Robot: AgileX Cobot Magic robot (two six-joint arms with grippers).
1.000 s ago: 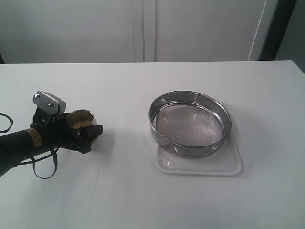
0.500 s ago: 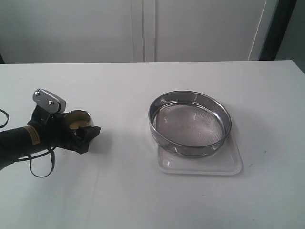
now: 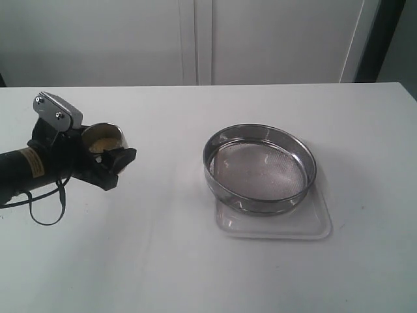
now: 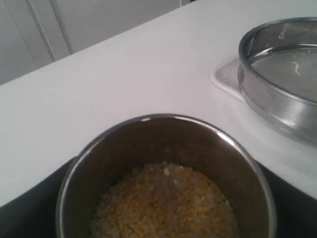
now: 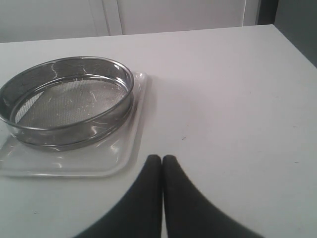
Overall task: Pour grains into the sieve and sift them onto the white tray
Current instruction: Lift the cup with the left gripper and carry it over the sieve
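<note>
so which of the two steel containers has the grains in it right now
The small steel cup in the left gripper: yellow and pale grains cover its bottom. The wide sieve on the white tray shows only mesh.

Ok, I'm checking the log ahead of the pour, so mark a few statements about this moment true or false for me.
1. The left hand grips the steel cup. True.
2. The cup is empty. False: it holds grains.
3. The sieve rests on the white tray. True.
4. The right hand is open. False: its fingers are closed together.
</note>
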